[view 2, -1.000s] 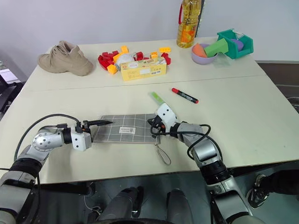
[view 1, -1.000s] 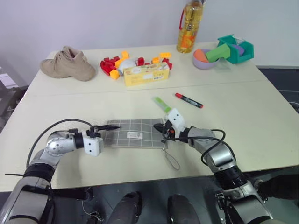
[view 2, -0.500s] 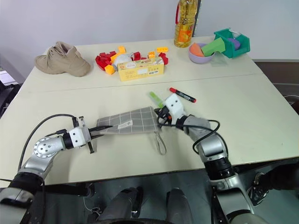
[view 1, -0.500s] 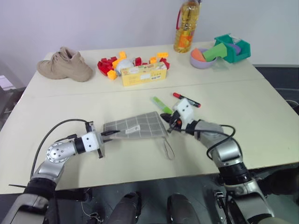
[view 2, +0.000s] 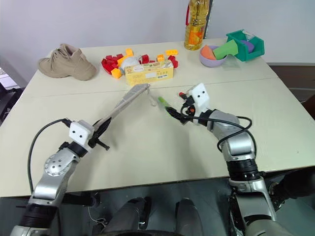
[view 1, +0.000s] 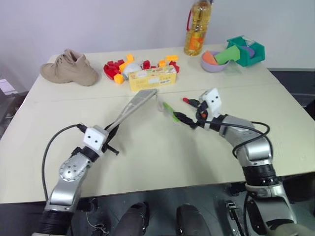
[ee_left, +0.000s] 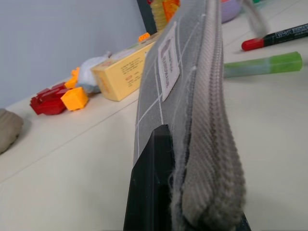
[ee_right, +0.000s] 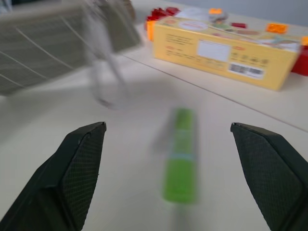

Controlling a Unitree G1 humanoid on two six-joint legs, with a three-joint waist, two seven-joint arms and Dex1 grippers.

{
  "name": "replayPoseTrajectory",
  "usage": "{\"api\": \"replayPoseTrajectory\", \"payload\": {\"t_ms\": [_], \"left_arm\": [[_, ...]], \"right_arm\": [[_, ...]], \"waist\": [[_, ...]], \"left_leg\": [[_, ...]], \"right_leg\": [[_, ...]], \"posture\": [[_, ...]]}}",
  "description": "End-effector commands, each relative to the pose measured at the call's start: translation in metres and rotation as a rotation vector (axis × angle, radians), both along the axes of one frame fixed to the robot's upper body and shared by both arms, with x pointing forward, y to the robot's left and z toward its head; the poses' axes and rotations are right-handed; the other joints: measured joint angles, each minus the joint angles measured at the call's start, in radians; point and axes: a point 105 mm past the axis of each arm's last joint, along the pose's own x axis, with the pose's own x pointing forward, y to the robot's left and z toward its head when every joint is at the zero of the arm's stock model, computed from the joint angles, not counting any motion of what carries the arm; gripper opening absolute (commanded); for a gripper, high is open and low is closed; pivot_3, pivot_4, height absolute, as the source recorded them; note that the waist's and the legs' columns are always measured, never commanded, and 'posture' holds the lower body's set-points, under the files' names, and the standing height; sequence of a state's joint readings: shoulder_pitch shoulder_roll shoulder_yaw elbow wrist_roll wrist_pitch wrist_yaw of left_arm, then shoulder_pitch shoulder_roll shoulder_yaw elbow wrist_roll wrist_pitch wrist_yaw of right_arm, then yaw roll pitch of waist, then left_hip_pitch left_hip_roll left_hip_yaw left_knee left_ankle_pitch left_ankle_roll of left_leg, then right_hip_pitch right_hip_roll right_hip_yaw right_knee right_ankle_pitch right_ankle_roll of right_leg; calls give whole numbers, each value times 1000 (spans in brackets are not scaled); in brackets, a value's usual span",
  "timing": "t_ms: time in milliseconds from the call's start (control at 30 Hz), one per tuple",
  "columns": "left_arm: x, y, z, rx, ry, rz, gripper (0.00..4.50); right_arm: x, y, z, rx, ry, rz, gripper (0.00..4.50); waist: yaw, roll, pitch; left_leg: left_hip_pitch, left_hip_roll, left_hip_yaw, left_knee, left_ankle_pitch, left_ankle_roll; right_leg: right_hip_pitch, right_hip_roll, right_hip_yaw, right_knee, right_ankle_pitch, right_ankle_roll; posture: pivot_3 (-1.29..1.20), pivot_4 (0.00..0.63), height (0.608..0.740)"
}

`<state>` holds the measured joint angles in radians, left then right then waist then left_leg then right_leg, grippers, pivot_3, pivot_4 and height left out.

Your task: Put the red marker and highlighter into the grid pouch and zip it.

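Grey grid pouch [view 1: 132, 108] hoisted over mid-surface, left gripper [view 2: 101, 129] jaws clamped on its end.
Right gripper [ee_right: 173, 180] jaws wide apart, held above highlighter [ee_right: 181, 161] mid-surface beside red marker [ee_left: 276, 37]; I'd move to the pouch's free end, then close.

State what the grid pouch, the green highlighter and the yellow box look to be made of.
Grey grid-lined pouch: woven fabric, matt; ribbed weave and fraying threads show along its edge, with a printed white label sewn on.
Light green highlighter: probably plastic, smooth, with a paler translucent cap end.
Yellow rectangular box: likely printed cardboard, judging by its sharp flat faces, white label and barcode.
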<state>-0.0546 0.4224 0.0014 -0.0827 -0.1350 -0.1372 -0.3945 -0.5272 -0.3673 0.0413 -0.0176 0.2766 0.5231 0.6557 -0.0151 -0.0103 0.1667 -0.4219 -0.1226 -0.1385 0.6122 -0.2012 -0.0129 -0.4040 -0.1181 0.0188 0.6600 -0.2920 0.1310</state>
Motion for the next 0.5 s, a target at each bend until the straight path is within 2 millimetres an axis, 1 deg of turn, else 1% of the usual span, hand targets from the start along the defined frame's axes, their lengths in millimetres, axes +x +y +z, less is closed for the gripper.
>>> {"api": "replayPoseTrajectory", "payload": {"t_ms": [33, 200, 333, 367, 400, 500], "left_arm": [[2, -17, 11, 19, -54, -27, 0], [5, -30, 10, 23, -61, -48, 0], [5, -34, 8, 42, -62, -62, 0], [5, -34, 7, 46, -63, -63, 0], [5, -34, 7, 46, -63, -63, 0], [4, -33, 7, 51, -64, -61, 0]], "right_arm": [[1, 21, 20, 10, -74, 13, 4316], [11, 26, 20, 8, -75, -46, 4316], [16, 25, 22, 10, -78, -71, 4316], [17, 24, 22, 12, -78, -74, 3793], [17, 23, 23, 15, -79, -74, 3498], [15, 24, 24, 16, -77, -55, 1937]], "waist": [[1, 0, 0], [5, 0, 0], [2, 0, 0], [2, 0, 0], [2, 0, 0], [2, 0, 0]], "left_leg": [[0, 0, 0, 0, 0, 0], [-1, -1, 0, 1, 0, 0], [-1, -1, 0, 0, 0, 0], [-1, 0, 0, 0, 0, 0], [-1, 0, 0, 0, 0, 0], [-1, 0, 0, 0, 0, 0]], "right_leg": [[0, 0, 0, 0, 0, 0], [0, 0, 0, 0, 0, 0], [0, 0, 0, 0, 0, 0], [0, 0, 0, 0, 0, 0], [-1, 0, 0, 0, 0, 0], [-1, 0, 0, 0, 0, 0]], "posture": [[0, 150, 740], [0, 150, 740], [0, 150, 740], [0, 150, 740], [0, 150, 740], [0, 150, 740]]}}
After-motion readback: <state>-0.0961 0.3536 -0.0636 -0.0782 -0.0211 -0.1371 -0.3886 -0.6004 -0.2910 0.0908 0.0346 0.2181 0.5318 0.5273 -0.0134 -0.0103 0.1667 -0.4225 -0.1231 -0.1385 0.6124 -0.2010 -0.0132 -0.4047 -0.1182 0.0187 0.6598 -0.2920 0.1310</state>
